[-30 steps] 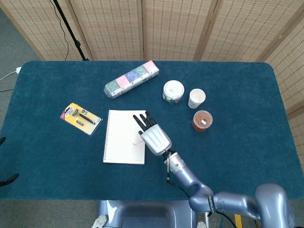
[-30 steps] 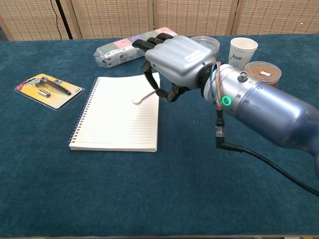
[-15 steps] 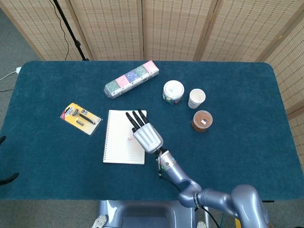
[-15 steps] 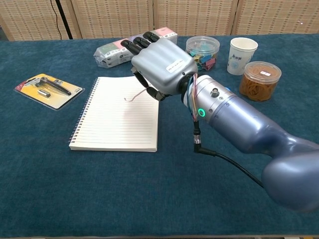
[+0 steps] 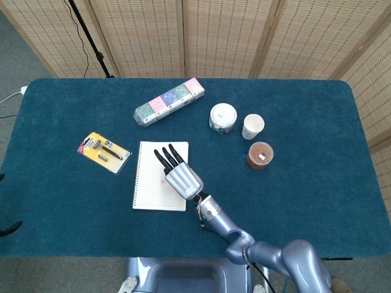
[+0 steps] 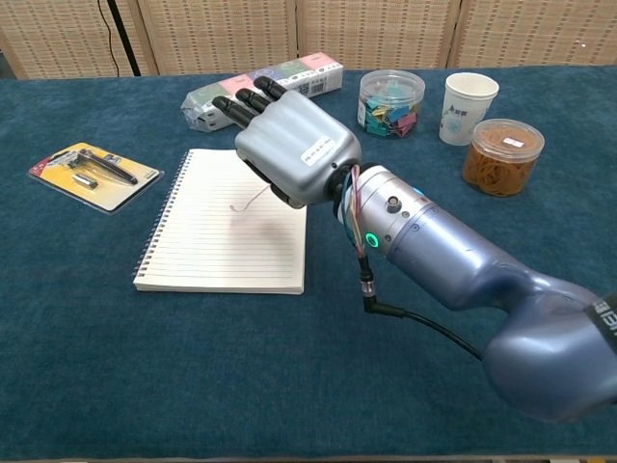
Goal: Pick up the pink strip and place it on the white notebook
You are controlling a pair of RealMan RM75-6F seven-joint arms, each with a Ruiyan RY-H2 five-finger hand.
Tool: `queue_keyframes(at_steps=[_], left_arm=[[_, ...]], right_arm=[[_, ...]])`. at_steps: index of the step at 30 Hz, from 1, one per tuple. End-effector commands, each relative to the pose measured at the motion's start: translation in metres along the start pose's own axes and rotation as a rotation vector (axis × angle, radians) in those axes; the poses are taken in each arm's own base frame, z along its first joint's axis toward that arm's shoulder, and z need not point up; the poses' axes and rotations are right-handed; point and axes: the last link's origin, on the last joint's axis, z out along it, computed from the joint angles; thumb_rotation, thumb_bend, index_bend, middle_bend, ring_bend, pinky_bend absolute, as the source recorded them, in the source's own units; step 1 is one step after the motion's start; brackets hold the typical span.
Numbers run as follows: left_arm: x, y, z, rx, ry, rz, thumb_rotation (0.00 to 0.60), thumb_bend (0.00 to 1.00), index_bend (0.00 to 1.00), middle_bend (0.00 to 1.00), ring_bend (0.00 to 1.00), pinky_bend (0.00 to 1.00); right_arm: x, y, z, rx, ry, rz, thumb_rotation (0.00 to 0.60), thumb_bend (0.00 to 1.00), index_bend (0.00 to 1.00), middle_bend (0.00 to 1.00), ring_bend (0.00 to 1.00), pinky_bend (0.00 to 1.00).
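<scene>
One surface (image 5: 317, 201): blue cloth, carrying everything.
Hands (image 6: 289, 149): two in view, the left only by its fingertips; the right has moved left from the notebook's right edge to over the page, fingers stretched flat, the strip seemingly pinched beneath.
Notebook (image 6: 207, 246): one, white.
Box (image 5: 169, 101): one.
Blister pack (image 5: 104, 152): one.
Jars (image 5: 222, 118): two.
Cup (image 5: 252, 126): one.
Strip (image 6: 247, 200): one, pink, hanging over the page; likely ready to release.

right hand (image 6: 294, 145): silver shell | black fingers (image 6: 239, 103) | blue-grey arm, green LED, black cable
</scene>
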Motion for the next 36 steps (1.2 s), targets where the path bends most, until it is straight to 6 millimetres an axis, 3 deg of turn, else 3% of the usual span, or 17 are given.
queue_keyframes(at_steps=[1,20,22,25,29,36], left_arm=[[0.0,0.0,0.0,0.0,0.001,-0.002,0.6,0.0,0.0,0.0,0.0,0.0],[0.002,-0.002,-0.002,0.0,0.006,-0.01,0.6,0.0,0.0,0.0,0.0,0.0],[0.002,-0.002,-0.002,0.0,0.006,-0.012,0.6,0.0,0.0,0.0,0.0,0.0],[0.003,-0.003,-0.002,0.002,0.009,-0.014,0.6,0.0,0.0,0.0,0.0,0.0],[0.003,-0.003,-0.002,0.001,0.011,-0.017,0.6,0.0,0.0,0.0,0.0,0.0],[0.003,-0.003,-0.002,0.0,0.008,-0.017,0.6,0.0,0.0,0.0,0.0,0.0]], right_arm=[[-0.002,-0.002,-0.001,0.003,-0.001,-0.005,0.6,0.64,0.64,0.0,0.0,0.05],[-0.007,-0.024,-0.007,0.038,-0.02,0.0,0.6,0.64,0.61,0.0,0.0,0.05],[-0.007,-0.026,-0.007,0.04,-0.02,0.001,0.6,0.64,0.57,0.0,0.0,0.05],[-0.007,-0.027,-0.007,0.038,-0.022,0.007,0.6,0.62,0.4,0.0,0.0,0.05],[-0.009,-0.026,-0.007,0.03,-0.038,0.024,0.6,0.48,0.18,0.0,0.0,0.05],[-0.005,-0.02,-0.01,0.023,-0.031,0.019,0.6,0.44,0.08,0.0,0.0,0.04]])
